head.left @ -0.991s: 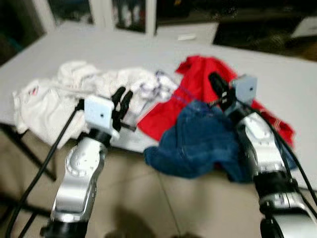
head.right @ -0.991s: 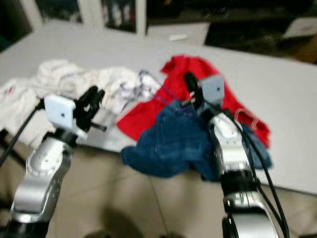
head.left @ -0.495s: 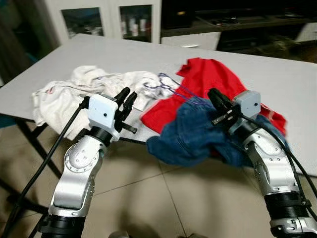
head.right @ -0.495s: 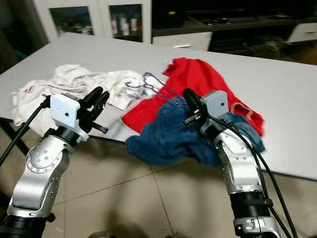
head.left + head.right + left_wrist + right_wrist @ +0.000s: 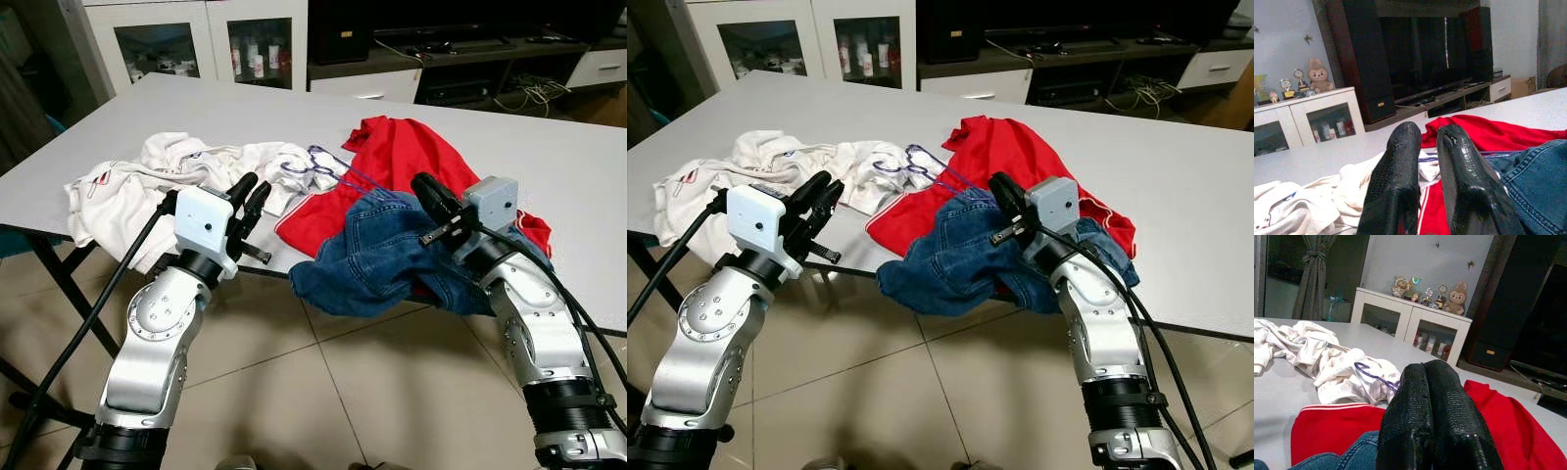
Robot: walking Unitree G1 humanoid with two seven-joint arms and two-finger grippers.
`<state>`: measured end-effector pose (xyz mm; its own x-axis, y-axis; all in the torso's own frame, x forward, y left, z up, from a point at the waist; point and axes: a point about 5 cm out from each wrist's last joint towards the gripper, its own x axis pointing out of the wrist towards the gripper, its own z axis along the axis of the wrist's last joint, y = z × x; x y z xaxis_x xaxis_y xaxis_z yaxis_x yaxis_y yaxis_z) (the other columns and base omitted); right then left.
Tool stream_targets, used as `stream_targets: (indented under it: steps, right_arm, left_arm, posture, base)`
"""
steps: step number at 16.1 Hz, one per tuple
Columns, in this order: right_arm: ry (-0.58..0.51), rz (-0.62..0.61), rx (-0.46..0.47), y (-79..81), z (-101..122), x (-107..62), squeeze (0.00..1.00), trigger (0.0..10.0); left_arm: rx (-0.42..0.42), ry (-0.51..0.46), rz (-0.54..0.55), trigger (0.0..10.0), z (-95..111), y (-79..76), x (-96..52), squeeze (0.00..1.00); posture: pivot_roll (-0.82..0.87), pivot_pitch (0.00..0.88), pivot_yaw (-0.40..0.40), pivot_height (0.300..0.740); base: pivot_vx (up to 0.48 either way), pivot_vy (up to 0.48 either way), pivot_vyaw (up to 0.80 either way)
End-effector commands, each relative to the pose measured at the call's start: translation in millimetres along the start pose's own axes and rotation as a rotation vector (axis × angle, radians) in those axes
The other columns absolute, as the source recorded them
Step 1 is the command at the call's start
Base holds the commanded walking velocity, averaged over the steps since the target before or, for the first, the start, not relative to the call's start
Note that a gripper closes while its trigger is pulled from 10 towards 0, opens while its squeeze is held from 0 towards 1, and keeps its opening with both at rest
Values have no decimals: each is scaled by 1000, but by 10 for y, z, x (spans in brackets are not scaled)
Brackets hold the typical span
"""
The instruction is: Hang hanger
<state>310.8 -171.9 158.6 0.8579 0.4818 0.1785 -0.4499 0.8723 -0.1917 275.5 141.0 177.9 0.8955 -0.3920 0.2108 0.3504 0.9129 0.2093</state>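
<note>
A thin purple wire hanger (image 5: 318, 162) lies flat on the white table (image 5: 568, 166), partly on a heap of white clothes (image 5: 147, 176) and partly on a red garment (image 5: 407, 152). Blue jeans (image 5: 377, 259) hang over the table's near edge. My left gripper (image 5: 250, 188) is raised at the near edge beside the white clothes, short of the hanger, slightly open and empty. My right gripper (image 5: 423, 186) hovers well above the jeans, to the right of the hanger, fingers pressed together on nothing. The hanger (image 5: 1374, 374) lies ahead of the fingertips (image 5: 1425, 377) in the right wrist view.
The table's black folding legs (image 5: 59, 284) stand at the left over a tiled floor (image 5: 323, 382). Behind the table are a white glass-door cabinet (image 5: 196, 44) and a dark TV stand (image 5: 460, 39). The table's far and right parts are bare.
The head camera has steadied and the blur is gone; the whole picture shifted, showing more of the table and room. Both arms hold about the same pose.
</note>
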Motion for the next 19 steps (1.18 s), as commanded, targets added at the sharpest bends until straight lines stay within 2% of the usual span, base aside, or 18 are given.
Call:
stream_targets:
  steps: [1,4,5,6,13,15,17,19]
  right_arm:
    - [-13,4,-4,-16,45,15,0,10000]
    - [-13,4,-4,-16,45,15,0,10000]
    - [16,102,28,152,85,-92,0,10000]
    - [11,121,23,211,120,-62,0,10000]
    - [14,127,16,232,150,6,0,10000]
    - [32,132,-79,218,145,49,0,10000]
    - [85,168,-283,205,109,161,0,10000]
    - [104,226,-385,266,97,232,0,10000]
  left_arm:
    - [5,-4,-7,10000,19,9,20,0]
    - [5,-4,-7,10000,19,9,20,0]
    - [17,-5,-26,10000,14,20,41,0]
    - [20,-5,-27,10000,3,22,47,0]
    - [26,-10,-13,10000,9,45,50,0]
    - [37,-7,-4,10000,9,72,46,0]
    - [65,2,-5,10000,4,94,46,0]
    - [65,3,-4,10000,4,94,42,0]
  posture:
    - [41,0,15,740]
    - [41,0,15,740]
    - [28,0,26,740]
    - [31,0,23,740]
    - [42,0,18,740]
    - [44,0,17,740]
    - [47,0,11,740]
    - [50,0,8,740]
  base:
    - [0,0,0]
    - [0,0,0]
    - [0,0,0]
    - [0,0,0]
    - [0,0,0]
    - [0,0,0]
    - [0,0,0]
    - [0,0,0]
